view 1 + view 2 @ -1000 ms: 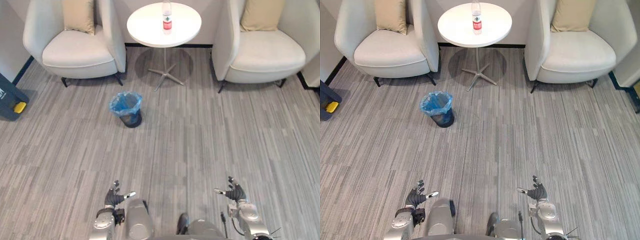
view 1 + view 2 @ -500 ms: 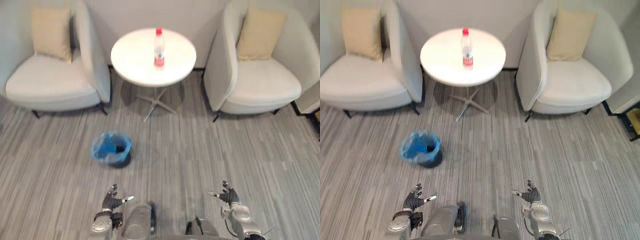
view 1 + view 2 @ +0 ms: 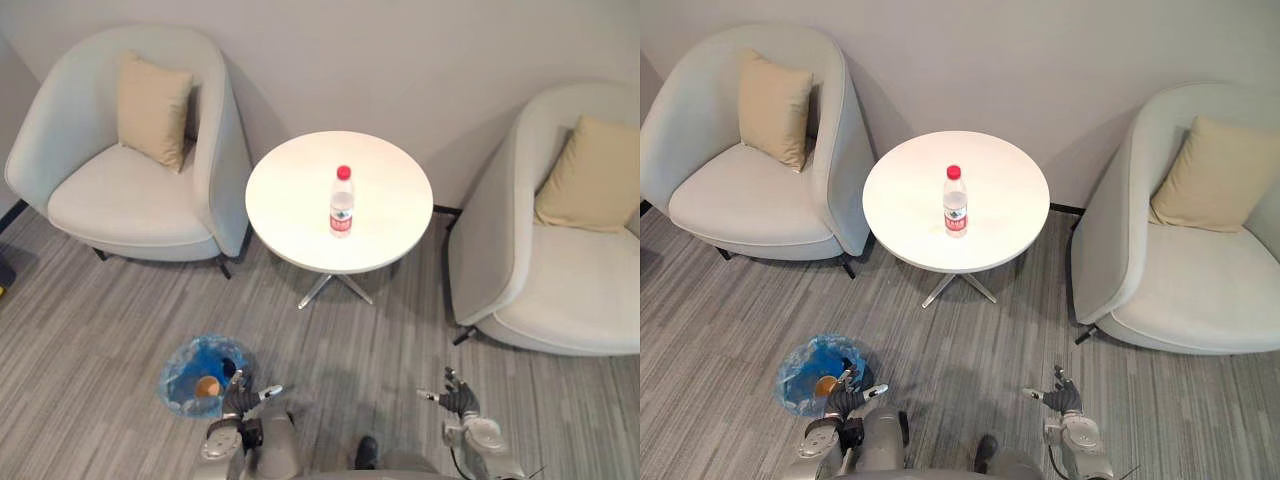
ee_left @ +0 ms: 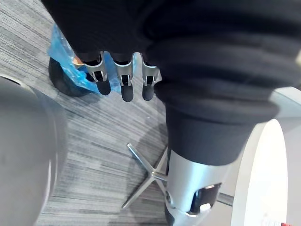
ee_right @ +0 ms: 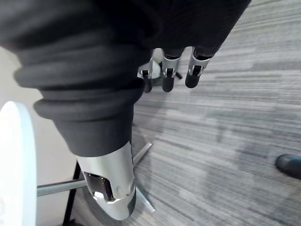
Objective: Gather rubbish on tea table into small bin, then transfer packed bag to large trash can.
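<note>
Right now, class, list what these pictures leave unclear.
1. Bin contents: one orange item, too small in the eye views, half behind the left hand in its wrist view.
2. Bottle: fill level too small to read, eye views.
3. Right armchair: cut by the picture edge.

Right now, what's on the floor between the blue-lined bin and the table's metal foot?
Nothing: bare grey carpet runs from the small bin to the table's foot, seen in the left eye view.
</note>
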You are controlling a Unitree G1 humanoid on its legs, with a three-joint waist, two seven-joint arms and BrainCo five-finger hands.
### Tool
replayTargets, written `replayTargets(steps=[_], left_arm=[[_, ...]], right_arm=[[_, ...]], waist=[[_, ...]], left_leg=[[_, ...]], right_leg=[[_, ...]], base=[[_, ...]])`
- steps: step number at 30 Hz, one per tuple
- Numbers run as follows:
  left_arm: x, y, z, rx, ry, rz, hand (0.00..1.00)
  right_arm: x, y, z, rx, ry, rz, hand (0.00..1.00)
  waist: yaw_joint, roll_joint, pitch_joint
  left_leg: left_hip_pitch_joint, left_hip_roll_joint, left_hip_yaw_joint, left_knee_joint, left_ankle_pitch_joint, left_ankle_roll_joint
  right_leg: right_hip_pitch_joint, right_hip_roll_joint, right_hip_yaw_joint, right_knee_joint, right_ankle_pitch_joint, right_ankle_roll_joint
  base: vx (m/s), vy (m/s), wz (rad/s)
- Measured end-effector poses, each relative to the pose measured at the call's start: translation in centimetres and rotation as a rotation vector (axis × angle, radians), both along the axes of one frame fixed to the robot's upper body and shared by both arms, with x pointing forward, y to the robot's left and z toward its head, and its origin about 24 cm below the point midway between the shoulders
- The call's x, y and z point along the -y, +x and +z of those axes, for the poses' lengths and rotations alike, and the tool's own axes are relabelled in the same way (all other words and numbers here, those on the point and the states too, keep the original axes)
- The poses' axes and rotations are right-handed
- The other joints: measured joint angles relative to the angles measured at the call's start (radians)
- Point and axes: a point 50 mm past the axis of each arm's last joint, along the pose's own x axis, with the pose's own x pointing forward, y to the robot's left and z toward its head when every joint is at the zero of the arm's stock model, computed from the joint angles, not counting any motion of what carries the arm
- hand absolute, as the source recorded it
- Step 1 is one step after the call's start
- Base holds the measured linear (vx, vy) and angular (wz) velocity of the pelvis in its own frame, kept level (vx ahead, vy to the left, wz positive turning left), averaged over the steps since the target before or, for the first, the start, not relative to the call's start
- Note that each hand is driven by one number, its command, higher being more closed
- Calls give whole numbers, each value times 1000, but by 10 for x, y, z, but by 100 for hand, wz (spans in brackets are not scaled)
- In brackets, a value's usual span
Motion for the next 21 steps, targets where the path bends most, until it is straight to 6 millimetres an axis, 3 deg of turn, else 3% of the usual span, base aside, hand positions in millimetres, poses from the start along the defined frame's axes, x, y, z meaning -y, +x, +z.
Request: replayTargets(steps=[1, 2, 4, 5, 6, 7, 9, 10, 13, 14, 15, 16, 21], left_arm=[[0, -1, 0, -3, 1, -2, 0], [-6, 3, 2, 5, 20, -7, 0], [-9, 2, 2, 2, 27, -3, 0], [-9, -2, 0, -8, 25, -1, 0], [-9, -10, -3, -34, 25, 3, 0], [-12, -19, -6, -61, 38, -9, 0], [-17, -20, -6, -68, 58, -29, 0], [-19, -17, -3, -53, 68, -34, 0], [-21, -12, 0, -34, 76, -37, 0], [-21, -10, 0, -29, 76, -39, 0], [-24, -10, 1, -27, 87, -42, 0], [-22, -10, 0, -31, 83, -45, 0], [-13, -23, -6, -64, 59, -56, 0]], right_arm=[[1, -2, -1, -2, 3, -15, 0], [-3, -5, -4, -18, 18, -30, 0], [-3, -4, -3, -12, 12, -29, 0], [-2, 2, 0, 5, -1, -22, 0], [-4, 10, 5, 27, -19, 8, 0], [-12, 23, 14, 83, -33, 60, 0], [-17, 27, 21, 128, -47, 98, 0], [-22, 34, 29, 171, -53, 125, 0], [-28, 42, 41, 242, -74, 166, 0], [-28, 43, 45, 262, -84, 176, 0], [-29, 42, 47, 274, -85, 177, 0], [-28, 43, 52, 292, -106, 191, 0], [-39, 53, 78, 421, -166, 287, 0]], waist=[[1, 21, -6], [-1, -26, -3], [2, -59, -5], [3, -60, -4], [0, -59, -3], [0, -64, -5], [-13, -67, -7], [-25, -72, -11], [-33, -73, -11], [-33, -77, -13], [-33, -92, -18], [-42, -91, -22], [-32, -64, -39]], left_leg=[[7, -4, 7, -33, 6, 97], [28, -45, 7, -52, 9, 89], [58, -92, 12, -88, -6, 105], [73, -100, 22, -88, -33, 108], [106, -109, 33, -97, -73, 108], [159, -126, 46, -120, -92, 110], [189, -142, 24, -123, -108, 125], [201, -152, 0, -126, -113, 132], [208, -159, -44, -120, -116, 122], [209, -164, -70, -109, -124, 107], [206, -180, -90, -96, -130, 95], [201, -186, -131, -80, -140, 77], [212, -140, -170, -173, -111, 30]], right_leg=[[9, 15, 5, 3, -22, 11], [17, -27, 9, 13, -44, 28], [13, -72, 21, 52, -65, 49], [3, -92, 40, 117, -83, 64], [-61, -123, 71, 281, -102, 90], [-159, -166, 103, 531, -78, 118], [-218, -189, 127, 657, -105, 119], [-264, -185, 142, 652, -144, 105], [-322, -147, 212, 535, -155, 89], [-323, -129, 260, 433, -145, 88], [-318, -125, 284, 338, -89, 72], [-308, -132, 269, 311, -23, 62], [-263, -73, 231, 171, 24, 23]], base=[[367, 103, 27], [346, 88, 31], [311, 70, 27], [267, 92, -8], [281, 128, -32], [208, 110, -29], [241, 52, 35], [224, 15, 62], [219, -72, 66], [201, -125, 66], [249, -191, 97], [218, -176, 74], [165, -150, 13]])
